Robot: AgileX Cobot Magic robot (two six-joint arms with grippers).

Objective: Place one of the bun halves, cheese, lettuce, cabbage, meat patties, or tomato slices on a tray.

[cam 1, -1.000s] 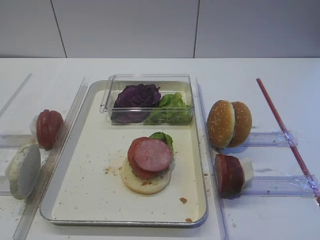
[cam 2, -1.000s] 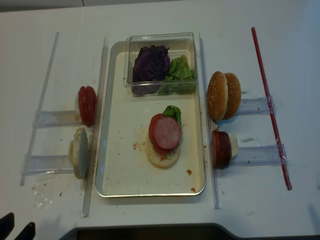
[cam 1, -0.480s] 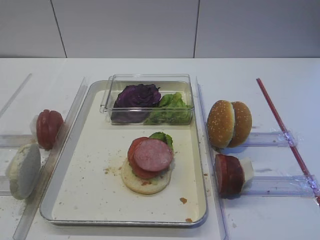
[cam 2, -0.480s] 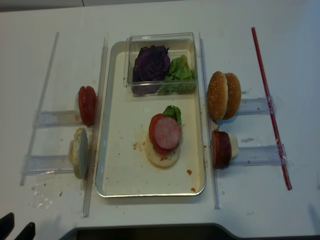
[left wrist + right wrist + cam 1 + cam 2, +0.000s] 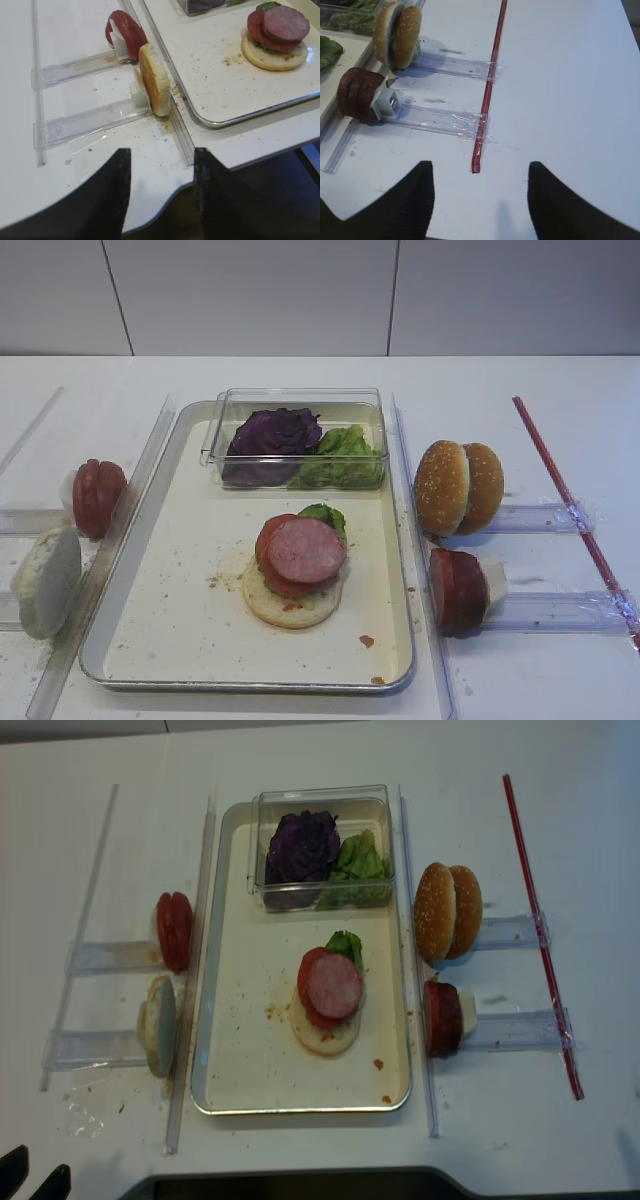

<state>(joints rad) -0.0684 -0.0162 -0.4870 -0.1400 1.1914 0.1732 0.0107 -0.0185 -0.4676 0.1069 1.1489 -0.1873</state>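
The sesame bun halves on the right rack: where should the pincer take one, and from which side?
The sesame bun halves stand on edge, side by side, on the clear rack. Probably best to come from above and pinch the left one across its thin faces near the top rim, since that edge is free.

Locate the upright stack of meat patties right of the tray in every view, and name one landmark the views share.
Exterior high: meat patties just right of the tray, lower right, below the sesame buns.
Exterior high (realsense): right of the tray's lower half.
Right wrist: left edge, mid-height, standing on a clear rail.
Left wrist: not in view.
Shared landmark: the red strip, right of the patties in both exterior views and the right wrist view.
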